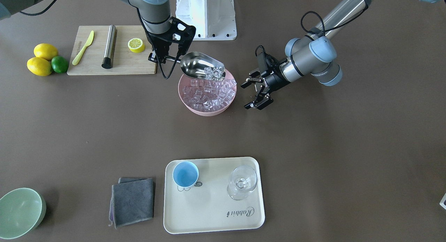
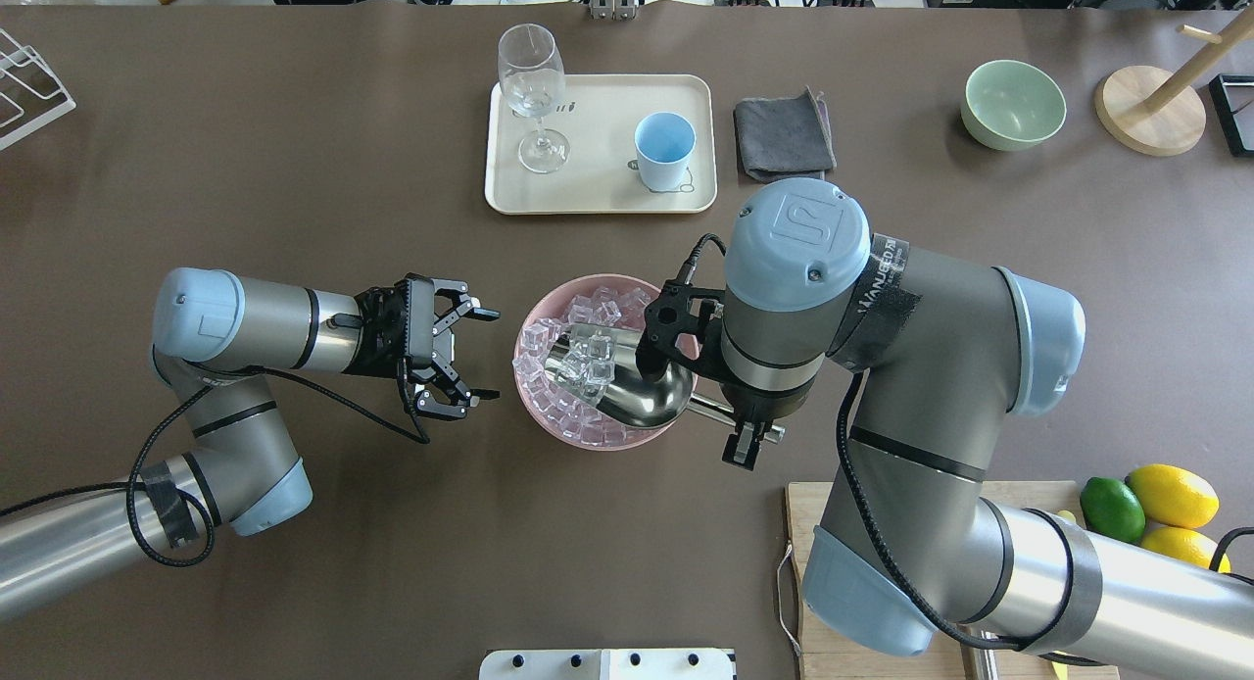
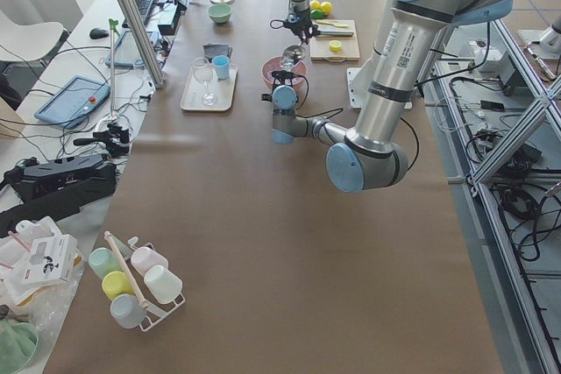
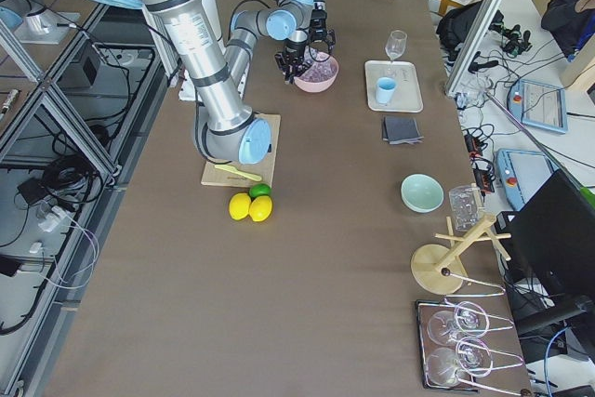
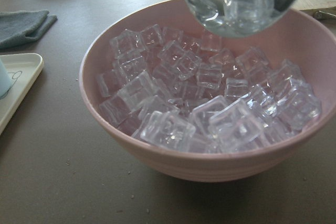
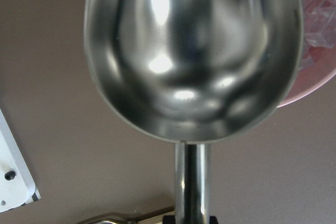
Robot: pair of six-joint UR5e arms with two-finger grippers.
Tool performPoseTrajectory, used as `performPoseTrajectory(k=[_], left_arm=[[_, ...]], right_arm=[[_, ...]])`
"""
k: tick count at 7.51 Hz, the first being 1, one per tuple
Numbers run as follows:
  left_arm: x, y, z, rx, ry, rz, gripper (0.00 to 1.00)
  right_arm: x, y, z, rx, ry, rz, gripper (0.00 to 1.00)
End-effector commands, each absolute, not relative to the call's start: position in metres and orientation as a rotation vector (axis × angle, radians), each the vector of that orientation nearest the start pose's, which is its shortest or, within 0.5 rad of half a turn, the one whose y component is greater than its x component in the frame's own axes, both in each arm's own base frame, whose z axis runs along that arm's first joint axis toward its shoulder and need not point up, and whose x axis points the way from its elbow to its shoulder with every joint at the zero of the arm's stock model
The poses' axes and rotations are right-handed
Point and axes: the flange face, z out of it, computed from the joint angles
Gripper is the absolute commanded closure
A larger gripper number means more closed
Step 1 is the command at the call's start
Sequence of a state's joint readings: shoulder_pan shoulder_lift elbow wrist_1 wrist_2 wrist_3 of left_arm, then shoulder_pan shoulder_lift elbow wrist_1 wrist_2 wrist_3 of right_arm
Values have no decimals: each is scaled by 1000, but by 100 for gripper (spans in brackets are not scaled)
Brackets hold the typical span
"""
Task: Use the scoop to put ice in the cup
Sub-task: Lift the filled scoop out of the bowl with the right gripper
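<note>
- The scoop (image 1: 198, 64) is clamped by its thin handle in the right gripper (image 1: 161, 57); its trough is held just above the pink bowl (image 1: 205, 112), with a small load of ice (image 1: 213, 73) gathered at the front lip
- The left gripper (image 2: 485, 357) is spread wide and holds nothing; it is parked just beside the bowl, apart from its wall
- The step in hand is judged to be the lift-out of a loaded scoop; the trough is best levelled or tipped slightly back before any travel, since the cubes sit near the open lip and could slide off
- The cup (image 1: 185, 174) stands upright on the cream tray (image 1: 212, 214), well apart from the bowl, and looks empty; the scoop mouth looks wider than the cup, so a slow pour with the lip centred low over the rim is advised
- The wine glass (image 1: 242, 182) shares the tray, so a path clear of it is to be chosen
- Counted: one scoop; one cup; one pink bowl; one tray; one wine glass; two grippers
- The ice is too plentiful for an exact count: a few cubes in the scoop, dozens in the bowl
</note>
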State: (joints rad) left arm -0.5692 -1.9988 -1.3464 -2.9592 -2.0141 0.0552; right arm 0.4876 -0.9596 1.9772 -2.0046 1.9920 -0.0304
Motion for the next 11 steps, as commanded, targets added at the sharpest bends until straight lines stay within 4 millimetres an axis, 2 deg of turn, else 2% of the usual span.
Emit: performPoseTrajectory(k=[1,3,5,6,8,10,11], left_arm=[[497,-426,368,1324,1094,1155,2],[490,-421,363,1329,1092,1152,2],[485,-419,358,1323,1078,1143,2],[487,-420,356,1313,1073,1143,2],[488,-422,355,1312,1059,1128,2],[486,-423,351,1322,1049,1116,2],[481,-420,343,1314,1044,1116,2]], right_arm=[[-465,-351,205,368,-721,-1193,100],[-448,-343,202,394,-732,-1181,100],[-435,-341,189,405,-751,-1087,100],[-436,-345,188,414,-754,-1014,100],[-415,-369,197,391,-746,-892,100],[-407,-391,206,288,-756,-624,100],[-405,-389,215,201,-788,-536,100]])
